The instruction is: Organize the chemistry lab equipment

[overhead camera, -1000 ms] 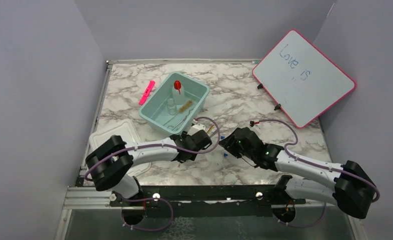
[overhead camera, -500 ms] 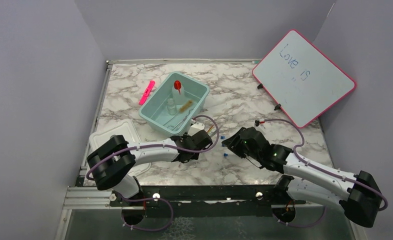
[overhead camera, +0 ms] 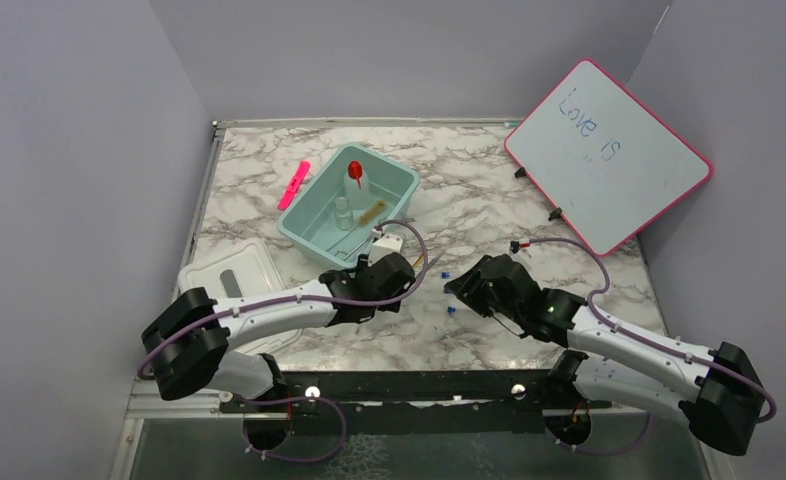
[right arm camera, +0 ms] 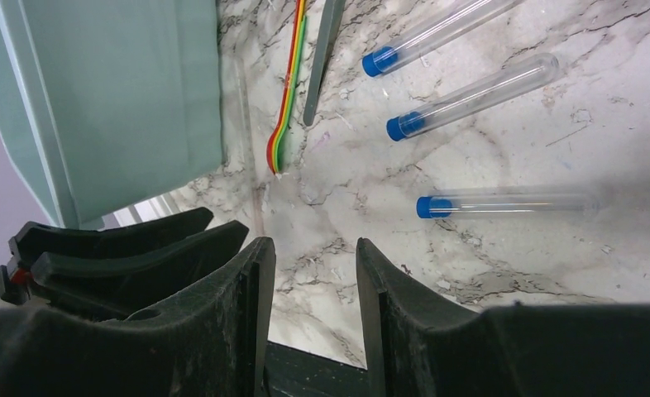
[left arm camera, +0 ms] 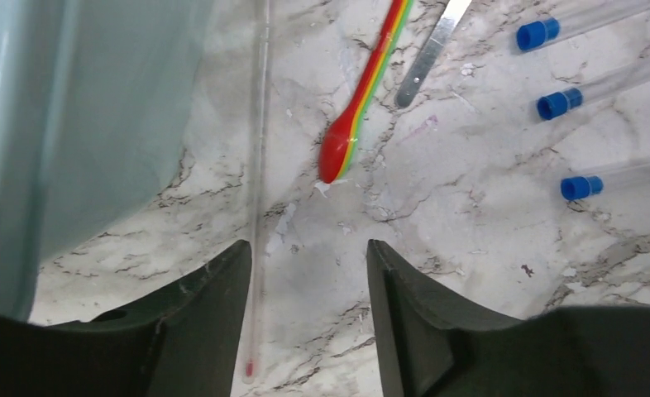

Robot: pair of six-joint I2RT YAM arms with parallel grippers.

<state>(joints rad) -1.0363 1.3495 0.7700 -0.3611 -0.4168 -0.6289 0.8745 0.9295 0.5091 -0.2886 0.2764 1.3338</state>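
The left gripper [left arm camera: 307, 248] hangs low over the marble tabletop [left arm camera: 470, 273] with its jaws apart and nothing held between them. Only the two dark fingers show, cut off by the bottom edge of the left wrist view. A thin clear rod [left arm camera: 260, 124] runs along the inner edge of one finger. Its red-tipped end lies beside that finger, and whether they touch cannot be told. Its far end leaves the top of the view.

Just beyond the gap lies a rainbow-striped spoon [left arm camera: 363, 107], bowl toward the gripper and handle cut off above. A flat metal spatula [left arm camera: 427, 51] lies beside it, also cut off. To one side are three blue-capped test tubes [left arm camera: 557, 105], their clear bodies running out of the view. The wall of the teal bin [left arm camera: 82, 124] fills the other side.

The right gripper [right arm camera: 312, 241] is likewise spread and empty, low over the table and facing the same group. Its camera shows two tubes whole and the left gripper's fingers beside the bin.

From above, both wrists cover most of these items, so only blue specks and a bit of handle show between them. Inside the bin stand a red-capped dropper bottle [overhead camera: 355, 177] and a small clear glass vessel [overhead camera: 342, 212], with a tan-bristled brush [overhead camera: 372, 212] beside them. The thin metal pieces in there are too small to name.
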